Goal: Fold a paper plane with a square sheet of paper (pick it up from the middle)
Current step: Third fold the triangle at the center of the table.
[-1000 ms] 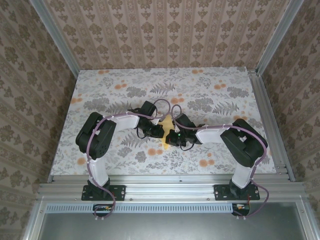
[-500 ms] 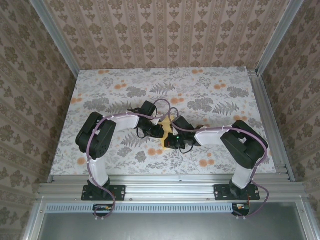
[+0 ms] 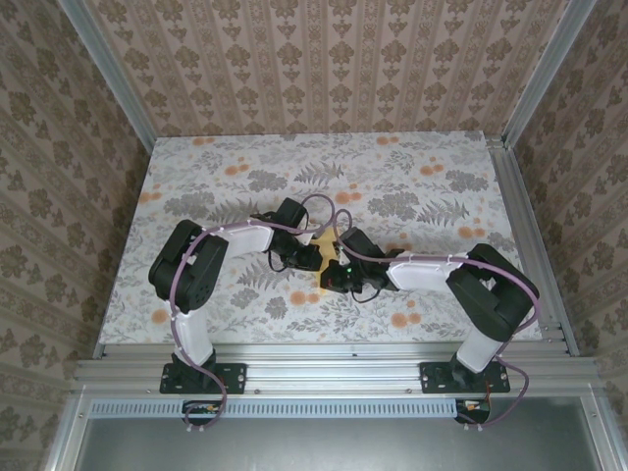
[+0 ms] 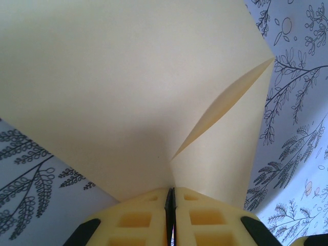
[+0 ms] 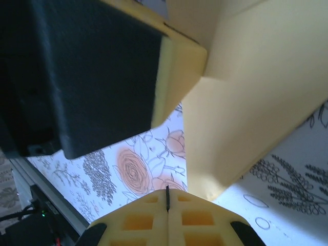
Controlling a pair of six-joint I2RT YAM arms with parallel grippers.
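Note:
The square sheet of paper (image 4: 128, 92) is mustard yellow and partly folded, with one flap lifted along a crease. My left gripper (image 4: 170, 192) is shut on its lower edge and holds it at the table top. From above, a bit of the paper (image 3: 318, 238) shows between the two wrists at mid-table, with the left gripper (image 3: 310, 257) just left of the right gripper (image 3: 332, 280). In the right wrist view my right gripper (image 5: 167, 197) is shut with nothing between its pads. The paper (image 5: 256, 102) hangs just right of it, and the left gripper's fingers (image 5: 179, 66) are above left.
The table (image 3: 412, 186) wears a grey floral cloth with orange flower prints (image 5: 133, 171). Aluminium rails (image 3: 525, 235) run along its sides and near edge. Wallpapered walls close in the back and both sides. Both arms reach inward and nearly meet.
The right arm's elbow has swung out to the right and its gripper has slid slightly nearer and left, covering more of the paper. The left arm has stayed still.

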